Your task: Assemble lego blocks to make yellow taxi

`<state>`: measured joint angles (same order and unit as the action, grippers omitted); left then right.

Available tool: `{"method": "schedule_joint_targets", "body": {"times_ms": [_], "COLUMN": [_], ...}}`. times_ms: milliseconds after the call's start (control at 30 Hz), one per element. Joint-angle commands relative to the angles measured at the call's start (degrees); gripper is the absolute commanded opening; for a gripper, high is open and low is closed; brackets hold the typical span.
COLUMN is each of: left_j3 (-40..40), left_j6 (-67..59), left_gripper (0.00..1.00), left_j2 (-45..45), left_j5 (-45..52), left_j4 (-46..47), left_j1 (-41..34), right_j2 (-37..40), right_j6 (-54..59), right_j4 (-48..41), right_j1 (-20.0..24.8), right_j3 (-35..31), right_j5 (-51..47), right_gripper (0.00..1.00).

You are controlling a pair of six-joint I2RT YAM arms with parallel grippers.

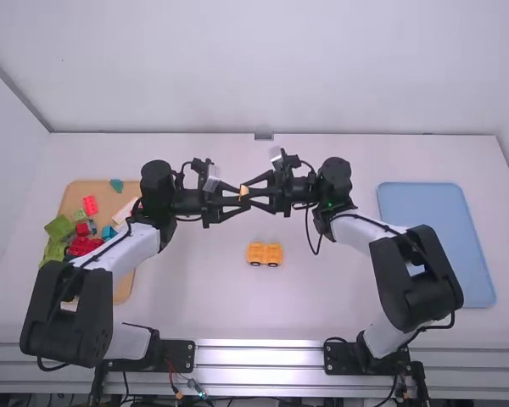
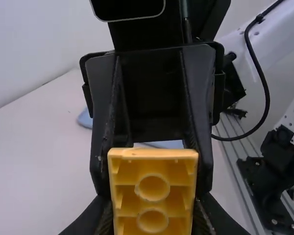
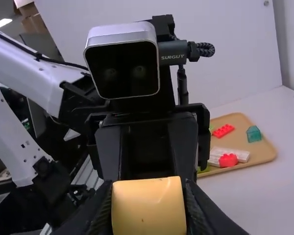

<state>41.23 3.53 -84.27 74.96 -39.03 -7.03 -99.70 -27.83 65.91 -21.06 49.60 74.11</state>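
the left arm hides part of the brown tray in the high view, where the yellow block is too small for its shape to be told. the bottom edge cuts off that block in both wrist views, and the right tool mostly hides the blue tray in the left one.

Smooth plastic yellow blocks, matt tabletop, shiny metal rails.

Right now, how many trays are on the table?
2: a tan tray at the left, partly hidden, with loose blocks on it; a blue tray at the right.
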Motion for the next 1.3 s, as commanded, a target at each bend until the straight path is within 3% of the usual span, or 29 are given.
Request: {"method": "schedule_joint_targets", "body": {"times_ms": [0, 100, 133, 167, 200, 267, 500, 633, 767, 800, 833, 1000, 1167, 1267], "left_j3": [0.0, 0.0, 0.0, 0.0, 0.0, 0.0, -0.1, -0.1, 0.0, 0.1, 0.1, 0.5, 2.1, 4.0], "left_j6": [-1.4, -1.4, -1.3, -1.3, -1.4, -1.4, -1.4, -1.9, -3.3, -2.9, -2.9, -2.9, -2.8, -2.9], "left_gripper": [0.02, 0.04, 0.13, 0.16, 0.4, 0.99, 0.99, 0.99, 0.99, 0.99, 0.99, 0.99, 0.99, 0.99], "left_j2": [-0.3, -0.3, -0.3, -0.3, -0.3, -0.3, -0.3, -0.3, -0.3, -0.3, -0.3, -0.3, -0.3, -0.3], "left_j5": [0.4, 0.4, 0.4, 0.4, 0.4, 0.4, -9.7, -16.3, -22.8, -25.2, -25.9, -34.1, -38.6, -39.4], "left_j4": [-0.9, -0.9, -0.9, -0.9, -0.9, -0.9, 2.8, 9.4, 11.7, 12.1, 12.1, 12.5, 12.8, 15.5], "left_j1": [-0.5, -0.5, -0.5, -0.5, -0.5, -0.5, -0.4, 0.4, 0.3, 0.3, 0.3, 0.3, 0.3, 0.3], "right_j2": [0.0, 0.0, 0.0, 0.0, 0.0, 0.0, 0.0, 0.1, 2.1, 3.0, 3.3, 4.9, 3.9, 3.0], "right_j6": [-0.2, 0.3, 0.9, 1.0, 1.1, 1.2, 2.4, 9.2, 22.2, 26.1, 27.2, 31.3, 18.6, 11.1], "right_j4": [-0.5, -0.2, -0.4, -0.4, -0.4, 0.3, -4.7, -19.6, -48.2, -57.7, -60.4, -91.2, -105.0, -109.8], "right_j1": [-0.8, -0.9, -0.9, -0.8, -0.7, -0.6, 5.2, 10.3, 12.7, 12.5, 12.3, 6.5, 0.3, -2.6], "right_j3": [1.0, 1.0, 1.0, 1.0, 1.0, 1.1, 2.6, 5.2, 10.5, 12.6, 13.3, 21.7, 21.4, 19.3], "right_j5": [-1.1, -1.4, -1.7, -1.9, -2.2, -2.5, -9.2, -15.3, -28.0, -33.8, -35.8, -63.0, -79.1, -81.9], "right_gripper": [0.27, 0.23, 0.22, 0.21, 0.2, 0.17, 0.1, 0.09, 0.02, 0.01, 0.01, 0.0, 0.0, 0.0]}}
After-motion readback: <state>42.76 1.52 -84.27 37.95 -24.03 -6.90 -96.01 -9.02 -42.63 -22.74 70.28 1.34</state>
